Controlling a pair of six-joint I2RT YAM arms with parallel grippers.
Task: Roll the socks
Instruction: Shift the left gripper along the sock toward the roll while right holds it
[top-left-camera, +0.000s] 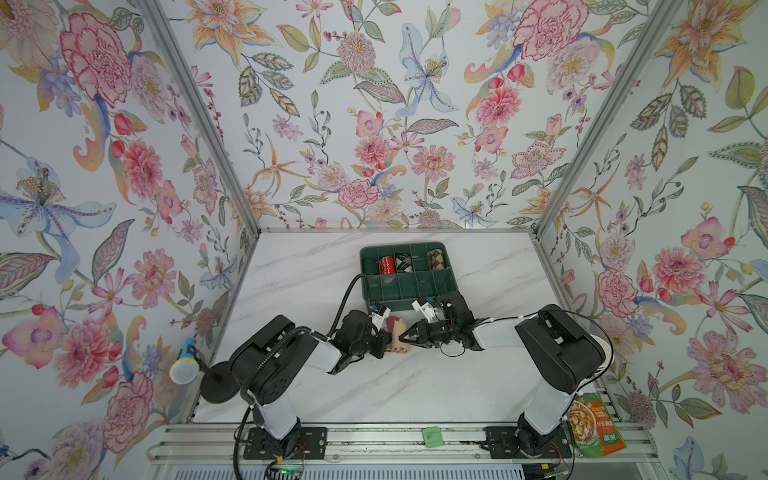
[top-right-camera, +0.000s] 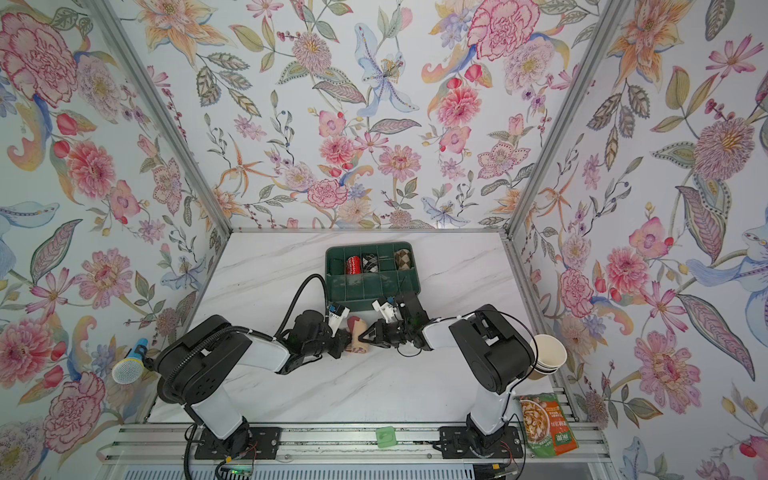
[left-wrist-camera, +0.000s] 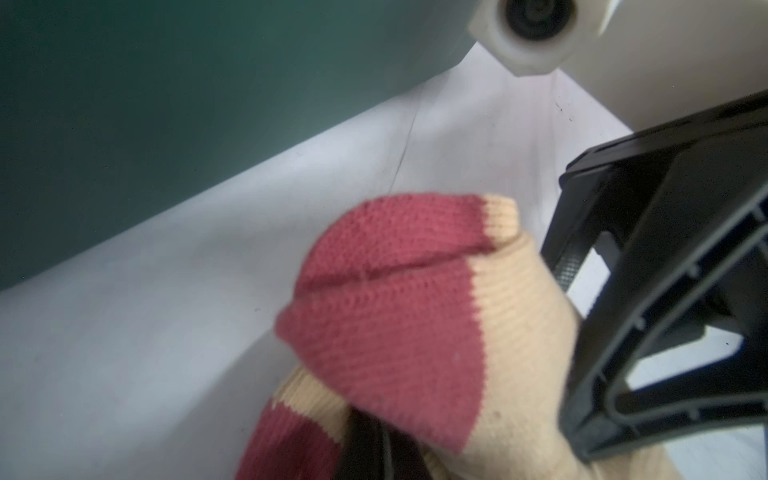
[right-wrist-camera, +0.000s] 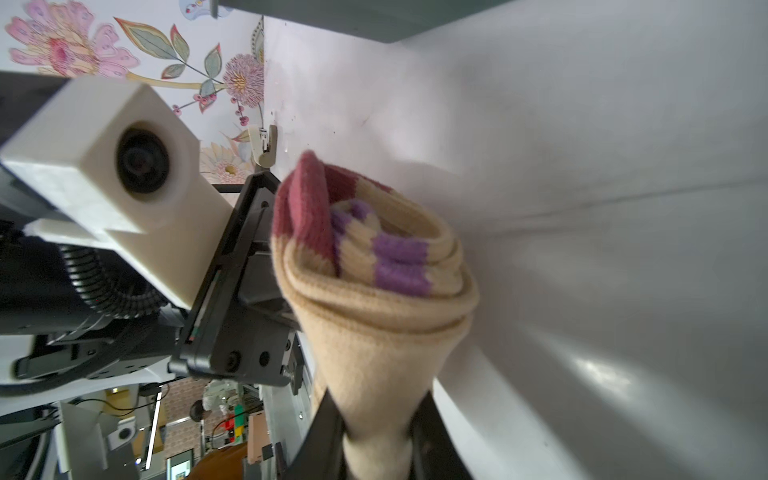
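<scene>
Half-rolled sock is held between both arms, near the green tray. Right gripper pinches its beige end. Left gripper is clenched on the red-striped side.

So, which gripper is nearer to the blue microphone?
Left. The left gripper is on the side of the sock facing the microphone; the right gripper grips the sock from the far side.

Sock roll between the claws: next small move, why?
Likely the right claw pulls its cream cuff further over the sock roll while the left claw holds: both grip it, and the layers gape loose, not ready for the green tray.
</scene>
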